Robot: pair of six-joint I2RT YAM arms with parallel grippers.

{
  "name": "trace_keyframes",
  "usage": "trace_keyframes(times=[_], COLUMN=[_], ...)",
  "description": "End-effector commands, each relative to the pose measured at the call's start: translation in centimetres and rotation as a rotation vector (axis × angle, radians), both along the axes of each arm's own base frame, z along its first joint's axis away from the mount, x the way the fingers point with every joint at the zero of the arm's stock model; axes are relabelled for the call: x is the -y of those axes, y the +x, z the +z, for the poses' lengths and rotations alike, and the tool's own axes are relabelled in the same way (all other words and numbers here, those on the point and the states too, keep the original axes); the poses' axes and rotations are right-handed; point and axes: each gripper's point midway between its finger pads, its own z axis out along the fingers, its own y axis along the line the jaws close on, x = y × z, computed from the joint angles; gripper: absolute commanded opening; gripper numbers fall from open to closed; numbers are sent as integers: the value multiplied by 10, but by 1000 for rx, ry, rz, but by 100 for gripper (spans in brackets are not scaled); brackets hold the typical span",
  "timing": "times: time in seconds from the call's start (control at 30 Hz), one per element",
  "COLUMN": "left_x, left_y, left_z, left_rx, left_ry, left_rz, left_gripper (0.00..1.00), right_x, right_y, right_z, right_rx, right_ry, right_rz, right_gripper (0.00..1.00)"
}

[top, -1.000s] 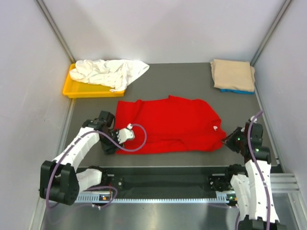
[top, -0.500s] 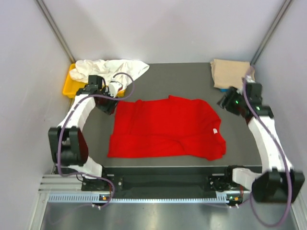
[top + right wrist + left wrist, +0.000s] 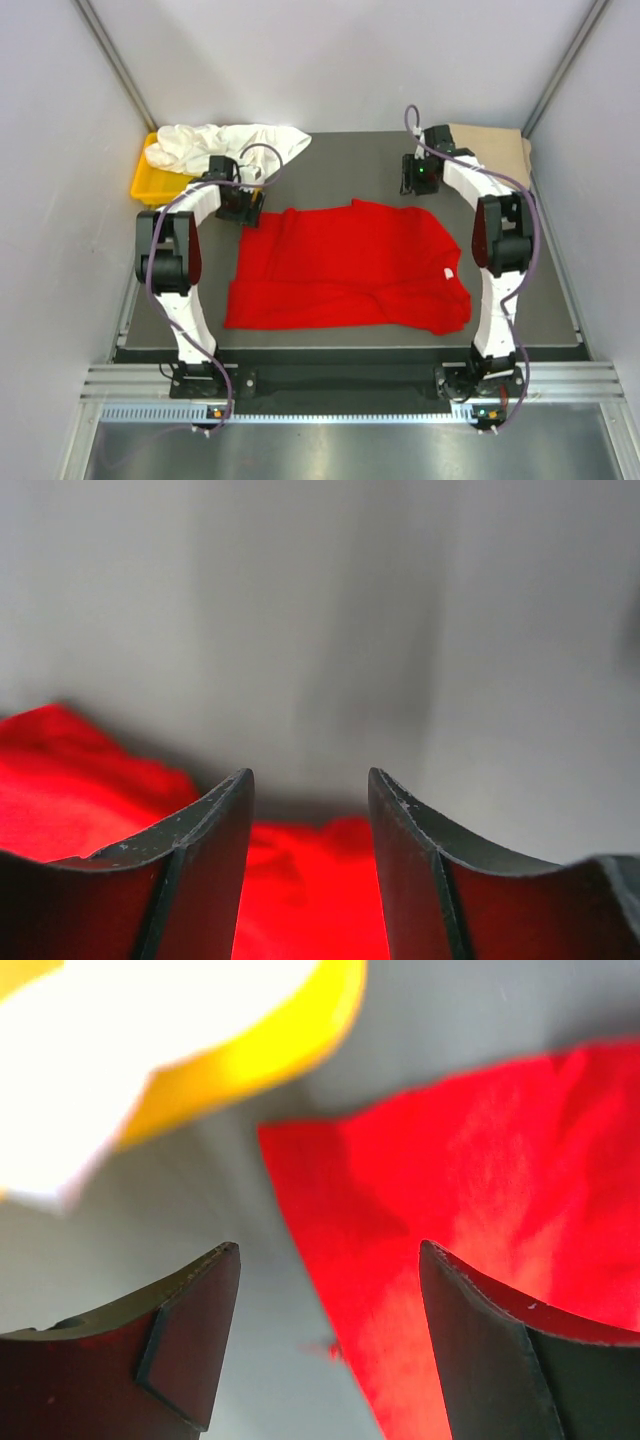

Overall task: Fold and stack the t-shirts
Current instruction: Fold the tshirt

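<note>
Seeing the red tee (image 3: 350,265) flat mid-tabletop (image 3: 370,160), left end effector (image 3: 330,1250) gaping over its far-left corner, right end effector (image 3: 310,775) open too at the far edge — looks set up for pinching both far corners and folding nearward.

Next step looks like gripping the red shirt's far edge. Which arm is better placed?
Left, probably. The open left gripper straddles the far-left corner of the red t-shirt. The right gripper, also open, frames mostly bare table, with the cloth edge just short of its jaws.
</note>
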Motion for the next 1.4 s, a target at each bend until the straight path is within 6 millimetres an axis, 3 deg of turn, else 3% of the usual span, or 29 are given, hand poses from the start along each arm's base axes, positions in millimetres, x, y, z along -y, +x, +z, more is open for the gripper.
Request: trace_keyframes(times=[0.0, 0.17, 0.2, 0.27, 0.3, 0.33, 0.37, 0.47, 0.5, 0.57, 0.6, 0.73, 0.87, 0.97, 1.0, 1.07, 1.17, 1.37], left_x=[7, 13, 15, 17, 22, 23, 23, 20, 16, 1, -10, -24, -22, -25, -26, -26, -21, -20], left_y=[27, 21, 19, 15, 12, 11, 6, 1, 2, -2, -2, -17, -27, -29, -28, -27, -29, -31], left_z=[3, -25, -27, -31, -30, -25, -25, -10, 5, 13, 27, 37, 52, 60, 58, 54, 48, 37], left_rx=[58, -13, -21, -36, -41, -28, -34, 1, 41, 72, 114, 152, 179, 208, 206, 186, 153, 130], left_ry=[-33, -47, -53, -63, -87, -93, -101, -109, -101, -98, -95, -73, -96, -76, -62, -67, -94, -97], left_rz=[48, 47, 42, 29, 7, 0, -1, -14, -10, 18, 28, 5, -35, -51, -57, -61, -77, -78], left_gripper=[77, 70, 67, 53, 44, 4, 0, 0, 0, 0, 0, 0, 0, 0, 0, 0, 0, 0], right_x=[-11, -28, -28, -32, -31, -30, -29, -10, 2, 12, 19, 23, 19, 17, 17, 19, 25, -5], right_y=[-3, -21, -27, -33, -38, -39, -40, -35, -34, -35, -42, -51, -61, -54, -51, -35, -17, -40], right_z=[-7, -26, -30, -31, -29, -26, -24, -5, 6, 17, 27, 47, 59, 53, 50, 38, 16, -32], right_rx=[-36, -104, -125, -138, -142, -136, -132, -78, -46, -17, 6, 84, 121, 108, 91, 69, 24, -165], right_ry=[-31, 43, 48, 71, 76, 78, 80, 100, 109, 120, 123, 147, 185, 182, 178, 150, 99, 143], right_rz=[74, 127, 126, 146, 144, 144, 131, 49, 16, -22, -38, -56, -51, -42, -38, -46, -73, 7], right_gripper=[49, 46, 42, 31, 16, 9, 3, 0, 0, 0, 0, 0, 0, 2, 12, 41, 54, 55])
